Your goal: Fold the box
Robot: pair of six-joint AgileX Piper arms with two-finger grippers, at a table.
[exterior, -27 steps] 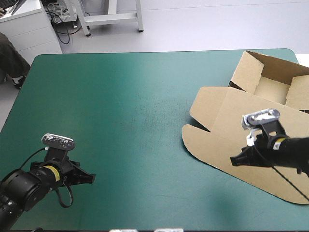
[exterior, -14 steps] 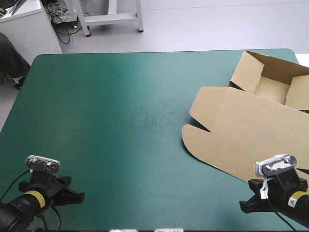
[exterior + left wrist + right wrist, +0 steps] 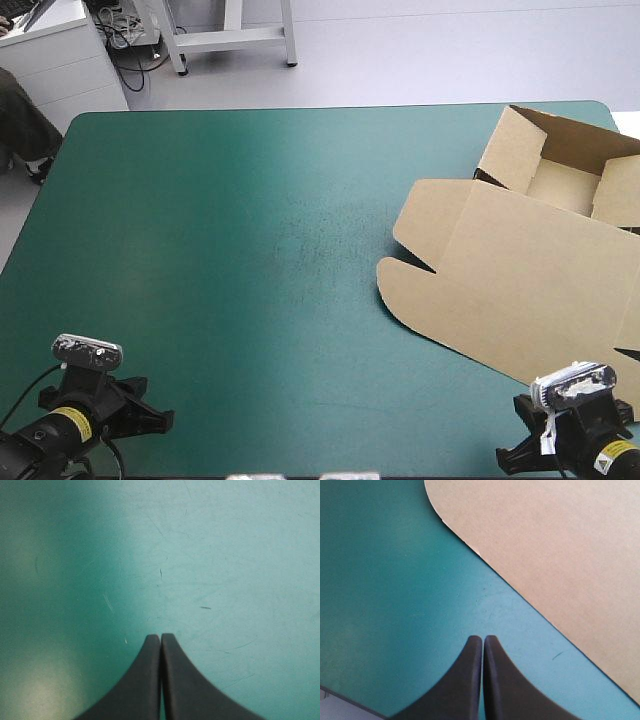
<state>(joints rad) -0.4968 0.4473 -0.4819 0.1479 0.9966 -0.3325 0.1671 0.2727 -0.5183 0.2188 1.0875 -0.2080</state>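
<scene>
Box [image 3: 520, 280], lid flat, lies ahead of right gripper [image 3: 483, 638]; it and left gripper [image 3: 160, 636] have withdrawn, closed and empty: likely finished.

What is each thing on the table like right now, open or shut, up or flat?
box: open tray with its walls up, its lid lying flat, nothing holding it.
left end effector: shut, empty, over the bare teal-green cover.
right end effector: shut, empty, over the cover, with the lid's edge just ahead of it.
</scene>
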